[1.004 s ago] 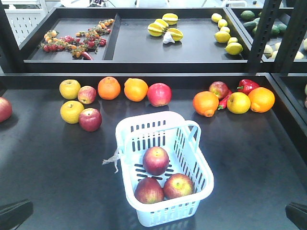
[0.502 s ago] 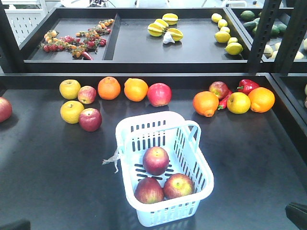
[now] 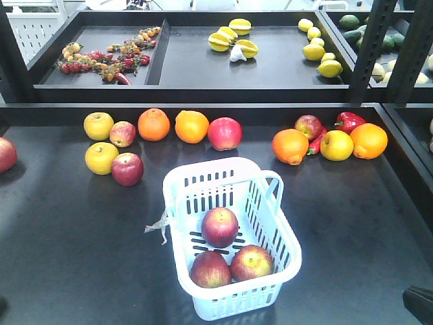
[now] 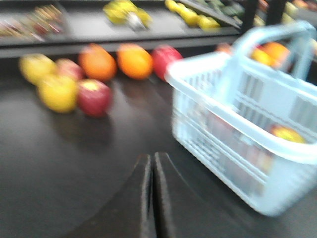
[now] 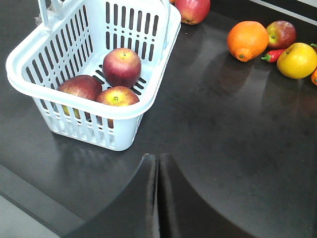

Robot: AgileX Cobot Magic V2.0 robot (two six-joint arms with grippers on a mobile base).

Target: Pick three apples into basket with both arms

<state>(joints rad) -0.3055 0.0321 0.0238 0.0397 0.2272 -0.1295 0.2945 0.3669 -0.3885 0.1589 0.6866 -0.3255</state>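
— Inspector: Grippers?
— Assistant: Left gripper [image 4: 152, 171] has its fingers pressed together, nothing between them, low over the dark table [image 3: 81, 230], the view blurred. Right gripper [image 5: 157, 171] likewise closed and empty, well to the right of the basket [image 5: 148, 101].
— Inspector: The apples?
— Assistant: Three apples [image 3: 220, 227] lie inside the basket, two touching at the near end. Other fruit sits behind.

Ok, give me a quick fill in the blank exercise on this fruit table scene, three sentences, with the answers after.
1. The basket holds ____ red apples.
2. The left gripper has its fingers pressed ____.
3. The red pepper lies on the table to the basket's far ____.

Missing words: three; together; right
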